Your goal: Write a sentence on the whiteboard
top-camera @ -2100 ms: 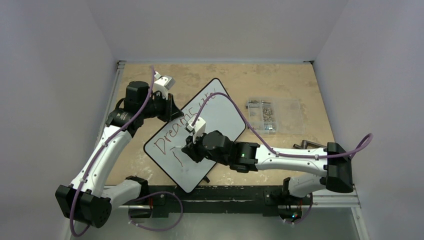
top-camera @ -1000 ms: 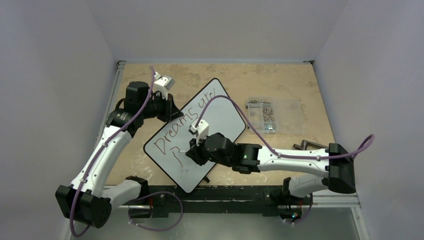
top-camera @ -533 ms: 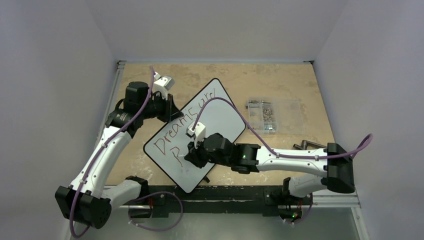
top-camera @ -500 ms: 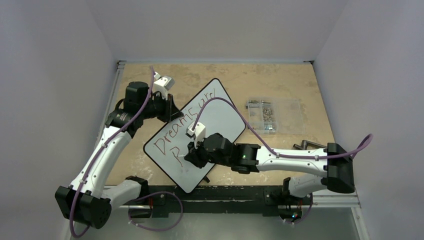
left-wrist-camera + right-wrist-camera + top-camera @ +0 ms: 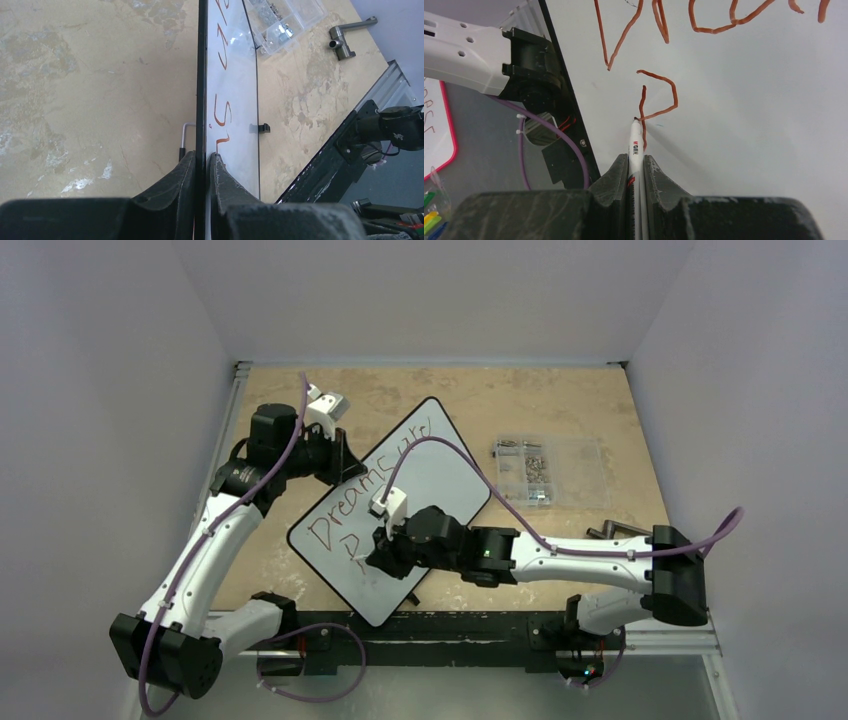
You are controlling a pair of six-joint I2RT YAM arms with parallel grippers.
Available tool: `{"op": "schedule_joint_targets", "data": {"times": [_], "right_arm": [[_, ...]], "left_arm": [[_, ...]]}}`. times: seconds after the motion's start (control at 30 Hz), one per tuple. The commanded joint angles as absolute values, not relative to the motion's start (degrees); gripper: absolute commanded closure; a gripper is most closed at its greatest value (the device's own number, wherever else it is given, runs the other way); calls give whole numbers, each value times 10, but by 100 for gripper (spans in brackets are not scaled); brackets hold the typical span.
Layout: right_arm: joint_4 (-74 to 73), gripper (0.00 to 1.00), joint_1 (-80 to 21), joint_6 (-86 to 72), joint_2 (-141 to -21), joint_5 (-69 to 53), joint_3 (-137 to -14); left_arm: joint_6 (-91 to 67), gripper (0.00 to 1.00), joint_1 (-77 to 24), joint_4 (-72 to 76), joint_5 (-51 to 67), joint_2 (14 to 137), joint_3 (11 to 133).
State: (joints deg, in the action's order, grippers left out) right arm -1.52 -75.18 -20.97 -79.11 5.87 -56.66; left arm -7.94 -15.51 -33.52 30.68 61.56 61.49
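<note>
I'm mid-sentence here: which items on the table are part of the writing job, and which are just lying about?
In the job:
whiteboard, edge clamped by left gripper
marker, held by right gripper

Lying about:
clear compartment box
metal handle

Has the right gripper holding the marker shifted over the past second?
Yes. The right gripper, shut on the white marker, slid slightly left and down in the top view, away from the fixed clear plastic compartment box.
</note>
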Motion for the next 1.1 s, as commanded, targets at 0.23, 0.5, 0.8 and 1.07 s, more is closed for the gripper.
{"op": "schedule_joint_targets", "data": {"times": [0.23, 0.5, 0.8, 1.07], "right_arm": [[80, 100, -748, -193, -707, 58, -585], [67, 100, -749, -228, -686, 166, -555], [55, 100, -748, -242, -662, 185, -507], [60, 100, -748, -231, -668, 162, -492]], "left_arm": [[-73, 100, -156, -283, 302, 595, 623], [-74, 100, -156, -281, 302, 595, 622], [-77, 100, -156, -279, 303, 594, 620], [-78, 100, -156, -277, 308, 589, 619]]}}
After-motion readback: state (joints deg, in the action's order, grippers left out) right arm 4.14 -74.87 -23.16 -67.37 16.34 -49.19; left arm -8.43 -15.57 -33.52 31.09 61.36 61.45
